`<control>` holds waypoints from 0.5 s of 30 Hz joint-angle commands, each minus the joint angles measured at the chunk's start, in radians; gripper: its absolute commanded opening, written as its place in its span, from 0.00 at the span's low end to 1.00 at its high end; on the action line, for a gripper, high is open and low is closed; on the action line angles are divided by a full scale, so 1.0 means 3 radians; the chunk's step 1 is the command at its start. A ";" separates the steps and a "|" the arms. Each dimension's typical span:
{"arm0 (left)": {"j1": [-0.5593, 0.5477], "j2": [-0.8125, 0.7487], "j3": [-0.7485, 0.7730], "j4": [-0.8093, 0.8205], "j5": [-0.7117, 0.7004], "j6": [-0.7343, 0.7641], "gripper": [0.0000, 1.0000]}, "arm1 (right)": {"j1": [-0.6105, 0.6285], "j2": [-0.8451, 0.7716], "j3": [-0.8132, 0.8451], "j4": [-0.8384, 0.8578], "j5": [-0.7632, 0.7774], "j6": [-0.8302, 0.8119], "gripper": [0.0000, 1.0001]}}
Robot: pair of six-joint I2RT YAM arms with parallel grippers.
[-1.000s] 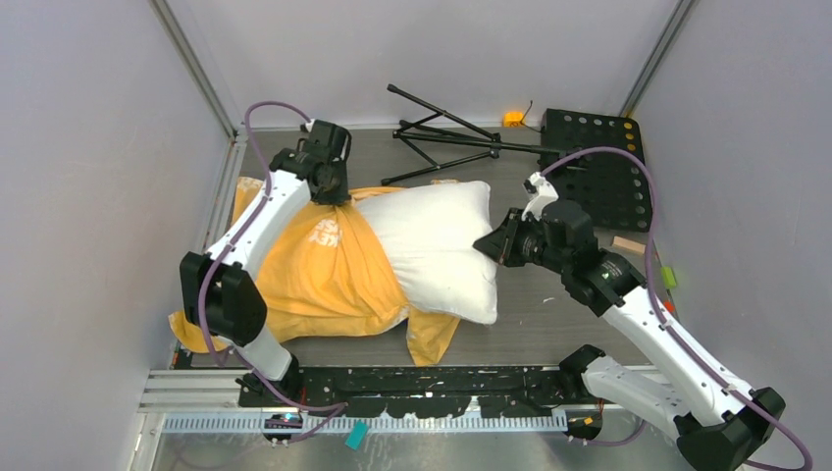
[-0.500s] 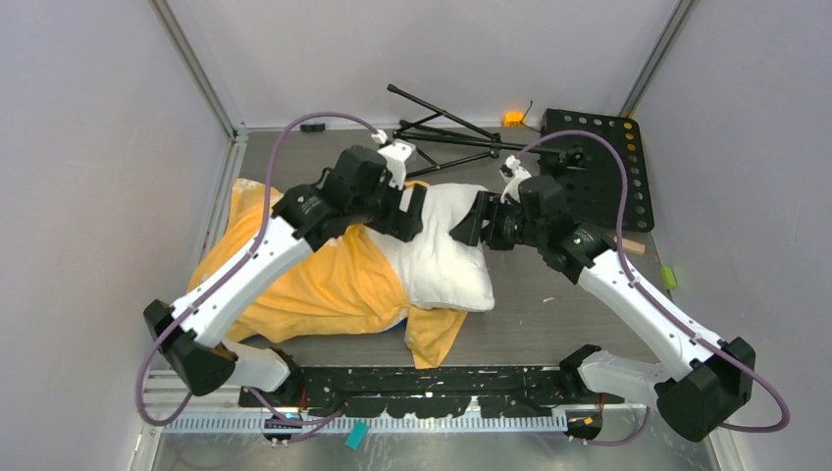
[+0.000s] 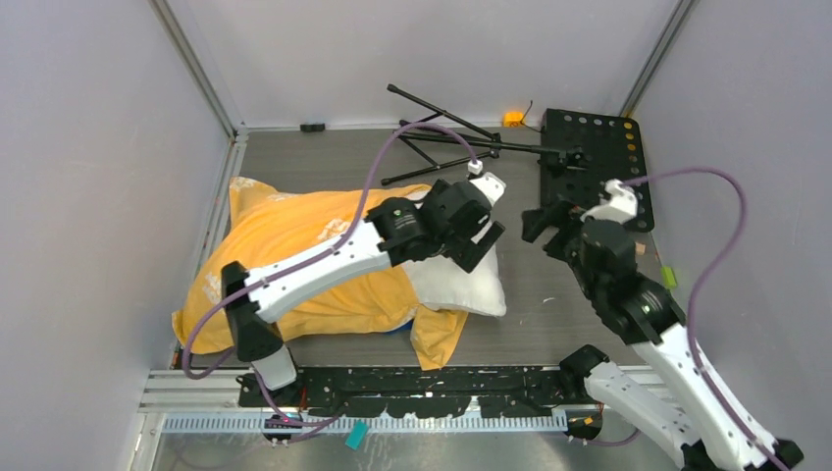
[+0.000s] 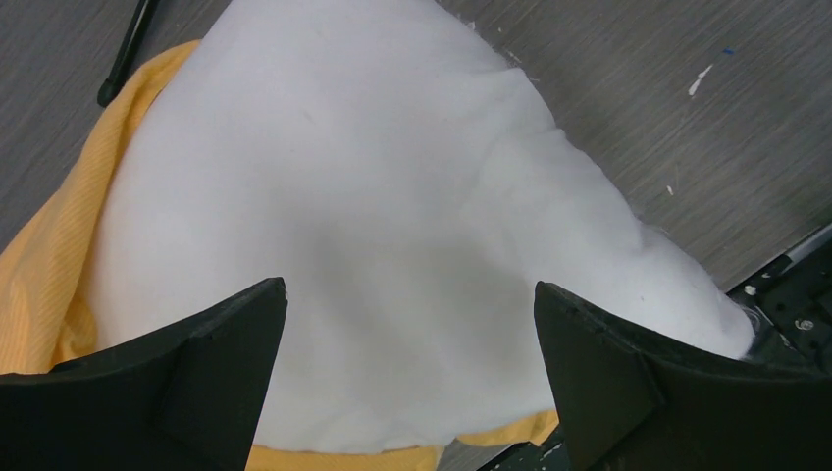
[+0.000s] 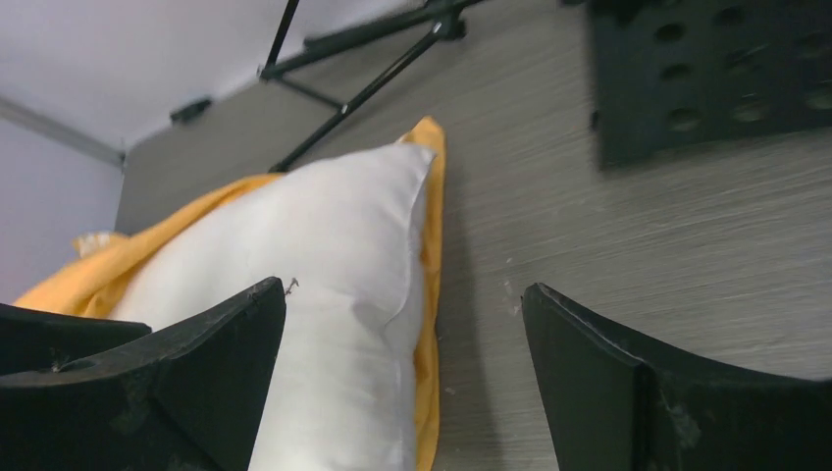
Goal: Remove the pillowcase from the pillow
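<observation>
Pillowcase [image 3: 294, 245] still sheathes the 9 o'clock half of the pillow [image 3: 456, 289] on the counter [image 3: 549, 314], leaving the white end bared toward 3 o'clock. Our left gripper [image 4: 408, 287] hangs wide open and empty over that bare end; our right gripper [image 5: 402, 287], also open and empty, hovers near it at 3 o'clock. We judge it best to pinch the white corner deeply, then draw the orange hem toward 9 o'clock.

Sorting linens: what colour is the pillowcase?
The pillowcase is orange-yellow with white print; top external view shows it best.
</observation>
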 commanded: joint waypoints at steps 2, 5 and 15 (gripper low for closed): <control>0.0009 0.0367 0.0433 -0.0281 -0.0200 -0.0099 1.00 | -0.0015 -0.0785 -0.0243 -0.0138 0.1044 0.0035 0.94; 0.0007 0.0672 0.0647 -0.0438 -0.0376 -0.0256 1.00 | -0.0011 -0.1075 -0.0276 -0.0161 0.1158 -0.0055 0.93; 0.0433 0.0677 -0.0126 -0.0065 -0.0058 -0.0632 0.42 | -0.0011 -0.0733 -0.0355 -0.0212 0.0444 0.0034 0.91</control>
